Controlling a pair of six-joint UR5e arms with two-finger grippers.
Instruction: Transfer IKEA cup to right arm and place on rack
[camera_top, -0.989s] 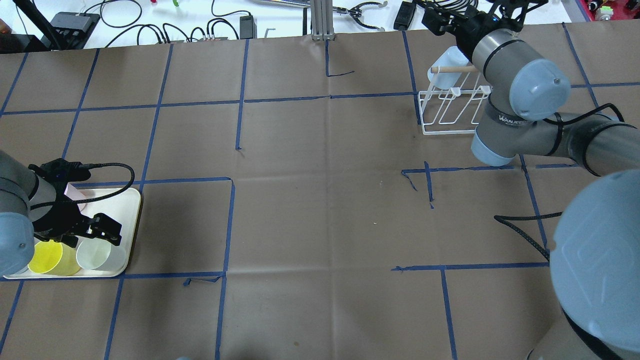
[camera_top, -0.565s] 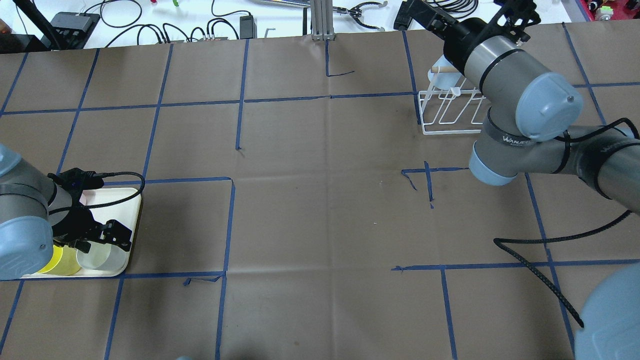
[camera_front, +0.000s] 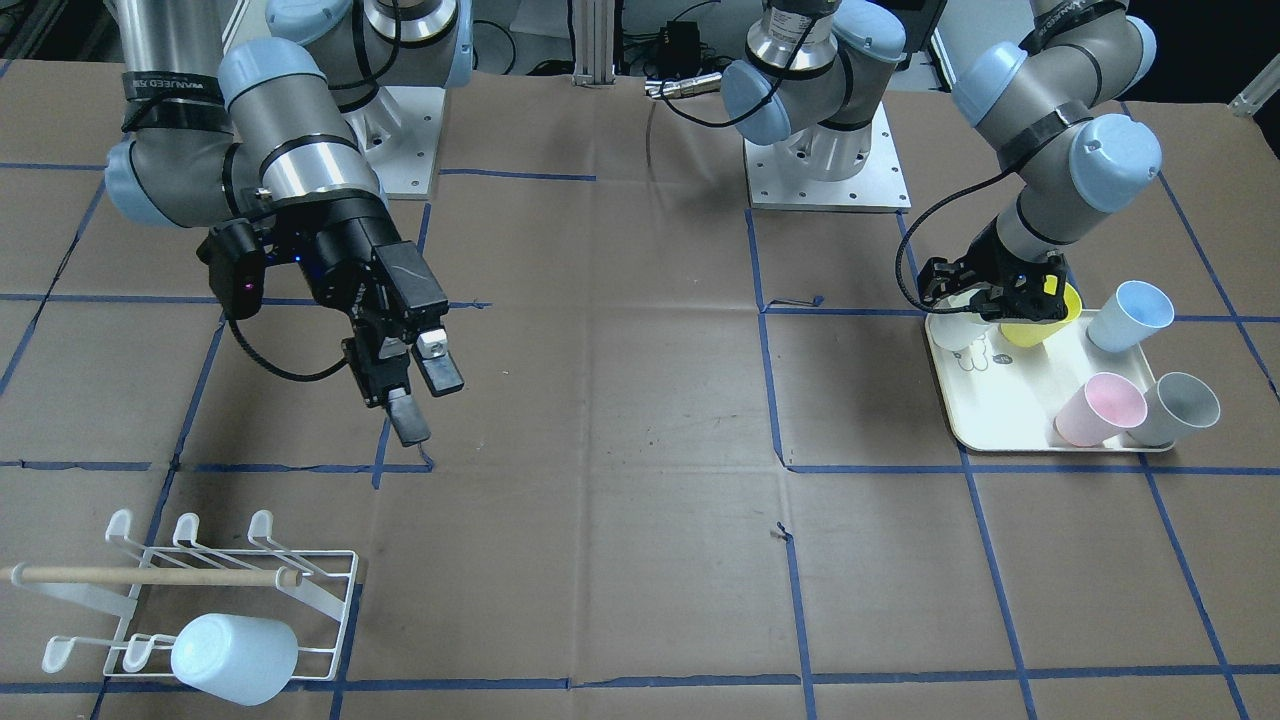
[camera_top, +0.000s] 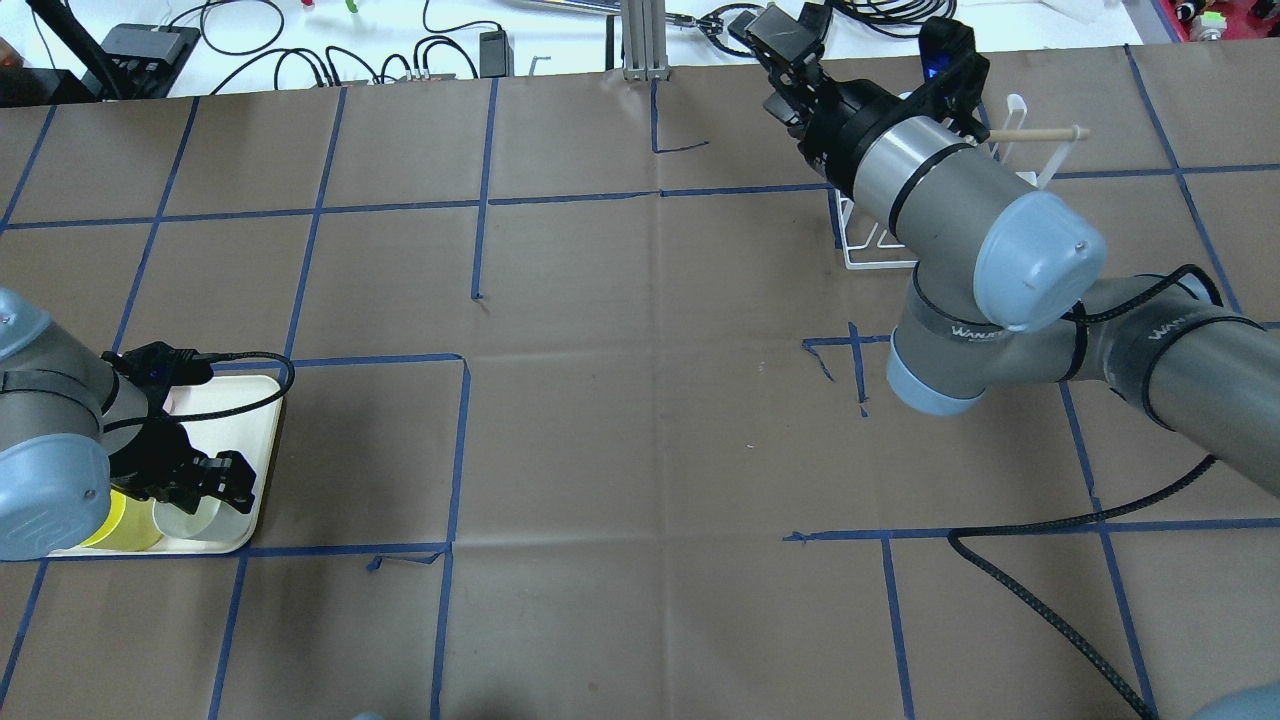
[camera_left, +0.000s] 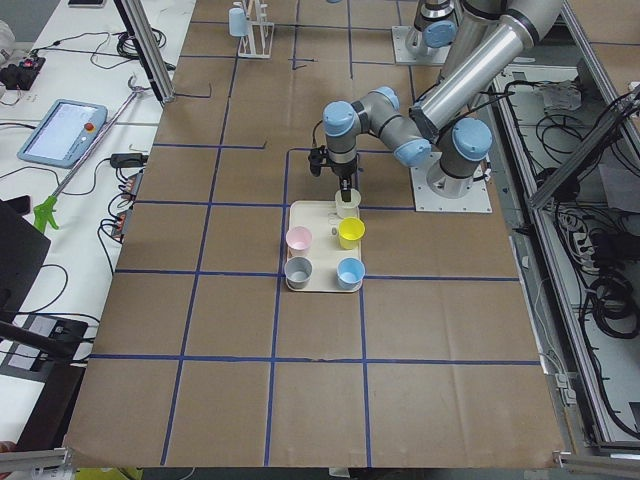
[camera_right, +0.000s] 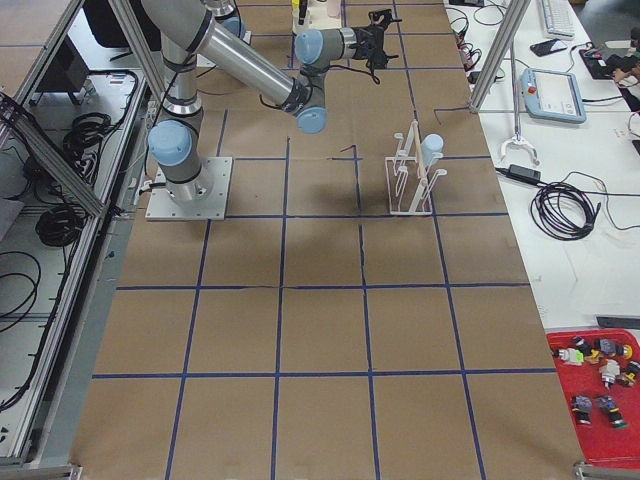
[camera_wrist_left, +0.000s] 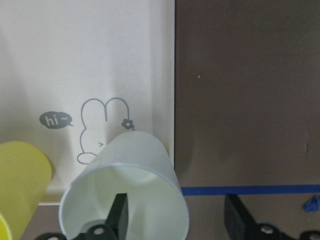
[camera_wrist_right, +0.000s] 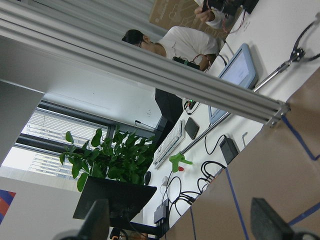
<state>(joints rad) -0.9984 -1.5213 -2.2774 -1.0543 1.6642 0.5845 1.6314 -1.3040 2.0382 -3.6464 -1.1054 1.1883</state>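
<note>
The IKEA cup (camera_wrist_left: 125, 195), a pale white one, stands upright at the near corner of the cream tray (camera_top: 265, 420). My left gripper (camera_wrist_left: 175, 220) is open, with one finger inside the cup's mouth and the other outside its wall. The same cup (camera_top: 195, 520) shows under the left gripper (camera_top: 215, 480) in the overhead view. My right gripper (camera_front: 425, 405) hangs open and empty above the table, away from the rack (camera_front: 300, 575). A pale blue cup (camera_front: 235, 658) hangs on the rack's front prongs.
A yellow cup (camera_front: 1040, 318), a blue cup (camera_front: 1130, 315), a pink cup (camera_front: 1100, 410) and a grey cup (camera_front: 1185, 405) also sit on the tray. A black hose (camera_top: 1040, 600) trails over the table at the right. Cables and a person lie beyond the far edge.
The right arm swung left, away from the rack, uncovering the dowel. The left gripper sank lower onto the pale cup and shifted slightly right.
</note>
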